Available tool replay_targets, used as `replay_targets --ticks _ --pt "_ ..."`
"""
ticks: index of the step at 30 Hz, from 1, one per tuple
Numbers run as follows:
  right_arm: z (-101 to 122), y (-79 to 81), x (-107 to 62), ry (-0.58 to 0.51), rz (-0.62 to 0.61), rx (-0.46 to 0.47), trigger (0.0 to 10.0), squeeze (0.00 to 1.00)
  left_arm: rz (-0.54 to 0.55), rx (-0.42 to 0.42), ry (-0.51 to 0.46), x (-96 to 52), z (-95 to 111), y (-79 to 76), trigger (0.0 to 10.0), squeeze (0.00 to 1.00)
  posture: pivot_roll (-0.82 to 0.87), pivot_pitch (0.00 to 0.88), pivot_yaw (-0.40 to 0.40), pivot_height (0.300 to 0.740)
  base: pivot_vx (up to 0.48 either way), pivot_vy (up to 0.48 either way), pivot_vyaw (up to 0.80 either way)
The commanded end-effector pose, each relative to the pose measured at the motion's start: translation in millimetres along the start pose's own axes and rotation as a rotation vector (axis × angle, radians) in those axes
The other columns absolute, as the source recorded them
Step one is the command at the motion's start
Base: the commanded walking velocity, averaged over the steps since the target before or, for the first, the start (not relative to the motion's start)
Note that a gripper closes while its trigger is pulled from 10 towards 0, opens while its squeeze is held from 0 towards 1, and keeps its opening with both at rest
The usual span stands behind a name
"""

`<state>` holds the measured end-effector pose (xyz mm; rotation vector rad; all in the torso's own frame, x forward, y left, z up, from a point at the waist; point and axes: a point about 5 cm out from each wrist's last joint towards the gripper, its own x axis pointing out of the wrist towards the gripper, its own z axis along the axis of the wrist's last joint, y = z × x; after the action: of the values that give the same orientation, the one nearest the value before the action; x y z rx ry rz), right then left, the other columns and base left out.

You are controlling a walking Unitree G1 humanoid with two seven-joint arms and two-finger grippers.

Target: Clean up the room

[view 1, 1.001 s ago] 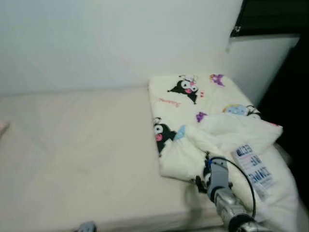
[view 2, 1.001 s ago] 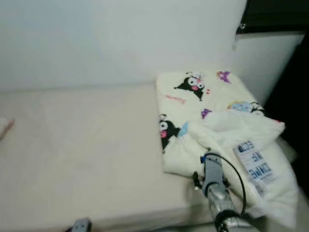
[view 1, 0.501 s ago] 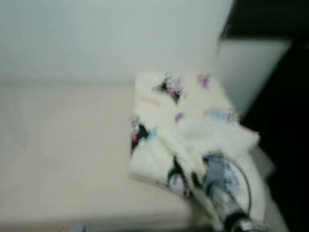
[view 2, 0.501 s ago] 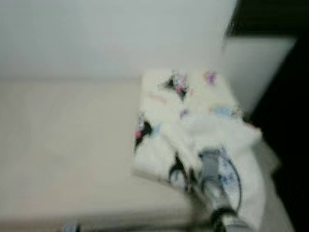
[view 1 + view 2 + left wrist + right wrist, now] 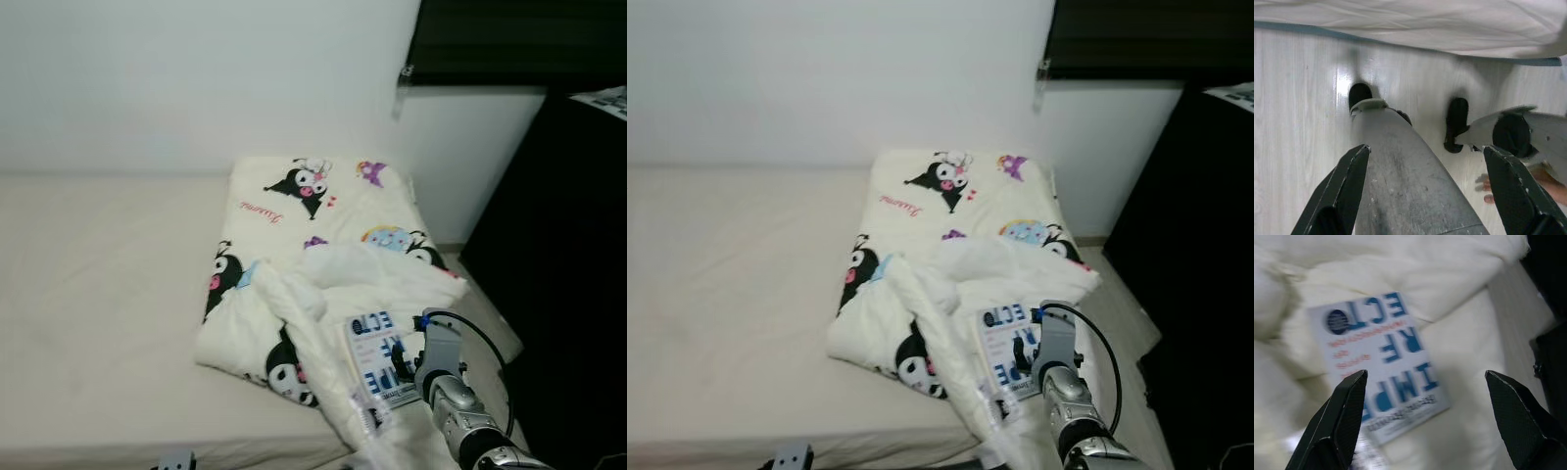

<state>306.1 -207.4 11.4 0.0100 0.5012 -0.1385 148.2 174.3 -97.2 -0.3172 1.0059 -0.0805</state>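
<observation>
Cream bed (image 5: 98,294), one cartoon blanket (image 5: 294,255), right claw (image 5: 1425,431) spread above one book (image 5: 1381,357)

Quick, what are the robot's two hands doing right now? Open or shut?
Left gripper: open, holding nothing, hanging down over the floor.
Right gripper: open, holding nothing, over the book on the blanket.

Cream quilt (image 5: 294,245) with black cartoon figures; white-and-blue book (image 5: 380,359)
</observation>
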Motion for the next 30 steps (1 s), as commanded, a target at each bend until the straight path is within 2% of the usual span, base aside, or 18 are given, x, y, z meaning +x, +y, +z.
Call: replay_targets --ticks 1,3,7,12,16,25,26,29,30 --pt "-5 -4.9 -1.0 0.023 -0.022 0.018 10.0 0.0 0.011 -0.01 0.061 -2.4 -18 -0.7 10.0 0.0 -0.15 0.075 -0.009 0.74 0.0 -0.405 0.0" --pt "-4 -4.3 -0.8 0.022 -0.02 0.022 10.0 0.0 0.02 -0.012 0.067 -3.1 -21 0.2 10.0 0.0 -0.15 0.076 -0.009 0.74 0.0 -0.405 0.0" --pt "-4 -0.5 -0.6 0.017 0.007 0.033 10.0 0.0 0.049 -0.039 0.072 -9.0 -27 11.7 10.0 0.0 -0.15 0.083 -0.011 0.74 0.0 0.0 0.0" --pt "-4 2.9 -0.9 0.015 0.038 0.007 10.0 0.0 0.07 -0.047 0.062 -14.0 -23 25.2 10.0 0.0 -0.14 0.086 -0.012 0.74 0.0 0.0 0.0" --pt "-6 5.7 -1.2 0.024 0.064 -0.021 10.0 0.0 0.071 -0.047 0.052 -14.6 -19 28.7 10.0 0.0 -0.14 0.088 -0.012 0.74 0.0 0.0 0.78" --pt "-5 4.3 -1.2 0.015 0.04 0.005 10.0 0.0 0.038 -0.029 0.05 -6.1 -15 10.7 10.0 0.0 -0.15 0.089 -0.008 0.74 0.0 0.0 0.78" --pt "-6 1.7 -1.0 0.023 0.01 0.013 10.0 0.0 0.009 0.0 0.058 -0.5 -15 -3.8 10.0 0.0 -0.15 0.09 -0.006 0.74 0.0 -0.48 0.0" --pt "-6 0.4 -1.1 0.031 -0.006 0.011 10.0 0.0 0.012 -0.001 0.055 2.9 -14 -12.0 10.0 0.0 -0.15 0.09 -0.005 0.74 0.0 -0.48 0.0" --pt "-7 -0.4 -1.2 0.034 -0.015 0.013 10.0 0.0 0.014 -0.038 0.046 5.2 -12 -17.6 10.0 0.0 -0.15 0.09 -0.005 0.74 0.0 -0.244 0.0"
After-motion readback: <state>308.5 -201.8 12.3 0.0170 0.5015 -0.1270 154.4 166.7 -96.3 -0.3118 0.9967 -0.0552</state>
